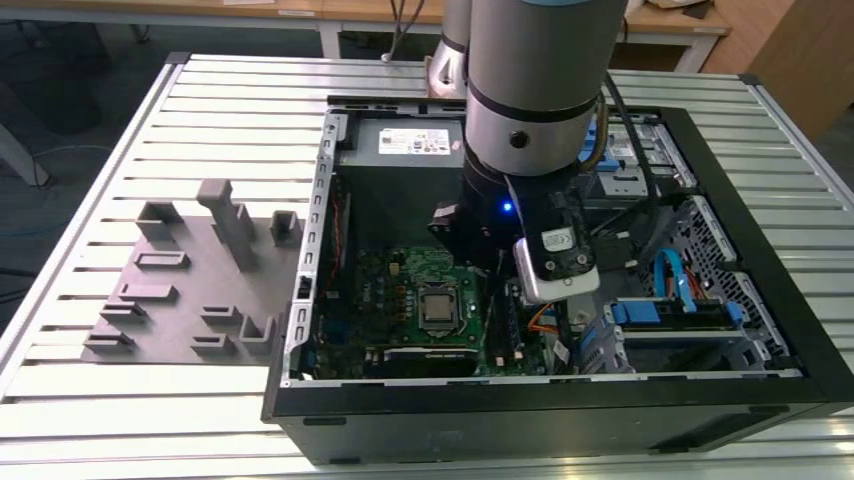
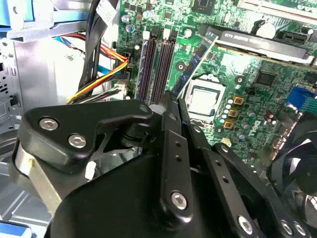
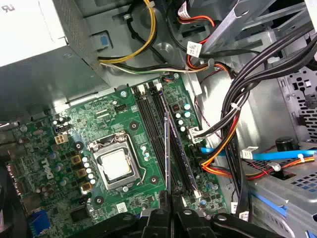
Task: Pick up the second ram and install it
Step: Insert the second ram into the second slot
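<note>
Low inside the open black computer case [image 1: 534, 425], the second ram [image 2: 195, 64], a thin dark-blue memory stick, is pinched between the black metal fingers [image 2: 173, 148], close above the long dark slots [image 3: 151, 126] of the green motherboard [image 3: 64, 144]. Picked up, then; seating seems not yet done, though the contact is hard to see.

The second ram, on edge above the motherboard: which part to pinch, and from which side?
Pinch the second ram across its flat faces at the long upper edge, from above, as the gripper does now. It is thin and stands on edge; its lower contact edge should stay free for the slots.
</note>
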`<act>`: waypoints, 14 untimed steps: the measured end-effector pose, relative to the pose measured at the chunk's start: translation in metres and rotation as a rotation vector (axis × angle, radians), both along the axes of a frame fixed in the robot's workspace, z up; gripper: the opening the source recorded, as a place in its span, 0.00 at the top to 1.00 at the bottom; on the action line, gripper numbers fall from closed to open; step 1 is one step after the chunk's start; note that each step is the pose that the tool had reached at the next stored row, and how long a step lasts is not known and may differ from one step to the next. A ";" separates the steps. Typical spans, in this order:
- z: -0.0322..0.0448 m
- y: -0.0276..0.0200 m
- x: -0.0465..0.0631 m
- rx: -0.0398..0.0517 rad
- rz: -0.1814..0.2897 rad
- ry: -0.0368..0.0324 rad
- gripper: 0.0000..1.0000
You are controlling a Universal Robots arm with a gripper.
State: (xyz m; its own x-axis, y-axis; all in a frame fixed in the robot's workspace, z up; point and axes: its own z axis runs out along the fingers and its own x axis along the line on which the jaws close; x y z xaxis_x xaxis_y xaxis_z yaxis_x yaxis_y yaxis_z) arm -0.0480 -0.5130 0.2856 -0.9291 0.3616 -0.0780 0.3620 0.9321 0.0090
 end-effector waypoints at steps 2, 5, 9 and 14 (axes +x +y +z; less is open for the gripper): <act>0.0000 0.0000 0.000 0.0000 0.033 0.0000 0.90; 0.0000 0.0000 0.000 0.0000 0.036 0.0000 0.90; 0.0000 0.0000 0.000 0.0000 0.040 0.0001 0.90; 0.0000 0.0000 0.000 -0.0001 0.045 0.0001 0.90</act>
State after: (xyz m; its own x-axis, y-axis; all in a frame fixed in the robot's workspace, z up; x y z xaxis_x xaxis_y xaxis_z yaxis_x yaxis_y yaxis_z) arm -0.0480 -0.5130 0.2857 -0.9444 0.3194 -0.0780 0.3197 0.9475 0.0089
